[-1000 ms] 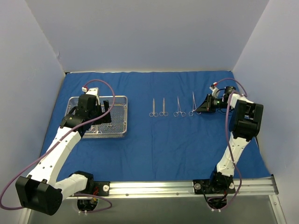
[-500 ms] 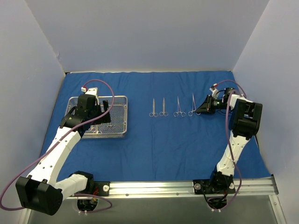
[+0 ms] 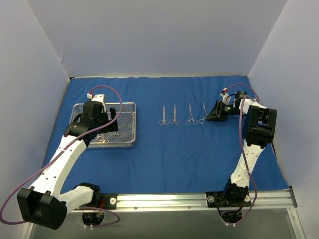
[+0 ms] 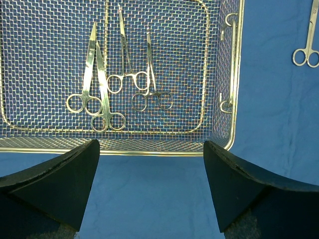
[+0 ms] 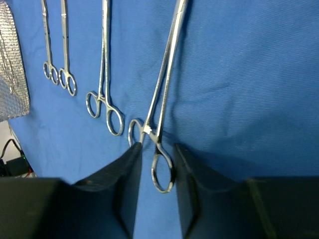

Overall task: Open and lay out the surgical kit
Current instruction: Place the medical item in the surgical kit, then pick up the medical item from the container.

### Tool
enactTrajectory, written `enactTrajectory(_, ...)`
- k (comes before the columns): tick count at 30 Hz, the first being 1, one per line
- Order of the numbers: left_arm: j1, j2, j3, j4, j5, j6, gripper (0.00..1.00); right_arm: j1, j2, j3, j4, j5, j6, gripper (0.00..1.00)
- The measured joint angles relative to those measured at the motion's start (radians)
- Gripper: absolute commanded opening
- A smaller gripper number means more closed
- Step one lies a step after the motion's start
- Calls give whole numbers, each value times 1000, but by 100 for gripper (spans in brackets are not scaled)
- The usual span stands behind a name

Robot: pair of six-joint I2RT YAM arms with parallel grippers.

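Observation:
The royal-blue cloth (image 3: 164, 149) lies spread flat over the table. The wire-mesh tray (image 3: 127, 105) sits on it at the left and holds several ring-handled instruments (image 4: 94, 79). Several more instruments lie in a row mid-cloth (image 3: 163, 115). My left gripper (image 3: 111, 122) hovers open and empty over the tray's near rim (image 4: 149, 152). My right gripper (image 3: 211, 116) is low at the rightmost laid-out instrument (image 3: 204, 113). Its jaws stand narrowly apart astride one ring handle (image 5: 163, 172). The left fingertip (image 5: 130, 164) touches the other ring.
White walls close in the back and both sides. The metal base rail (image 3: 199, 199) runs along the near edge. The tray's corner (image 5: 12, 74) shows at the left of the right wrist view. One laid-out instrument (image 4: 306, 42) shows right of the tray.
My right gripper has moved slightly left, and the rightmost instrument has shifted a little left with it. The left arm has not moved.

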Motion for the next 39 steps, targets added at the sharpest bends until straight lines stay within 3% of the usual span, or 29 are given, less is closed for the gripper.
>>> enactTrajectory(6, 2, 0, 0, 0, 1, 5, 94, 14, -25, -1, -1, 57, 24, 38)
enactTrajectory(12, 2, 1, 0, 0, 4, 5, 94, 26, -71, -2, 3, 209, 37, 45)
enactTrajectory(26, 8, 23, 0, 6, 11, 5, 94, 158, -190, -60, 54, 618, 93, 43)
enactTrajectory(39, 21, 45, 0, 6, 11, 5, 94, 271, -239, -91, 179, 732, 188, 43)
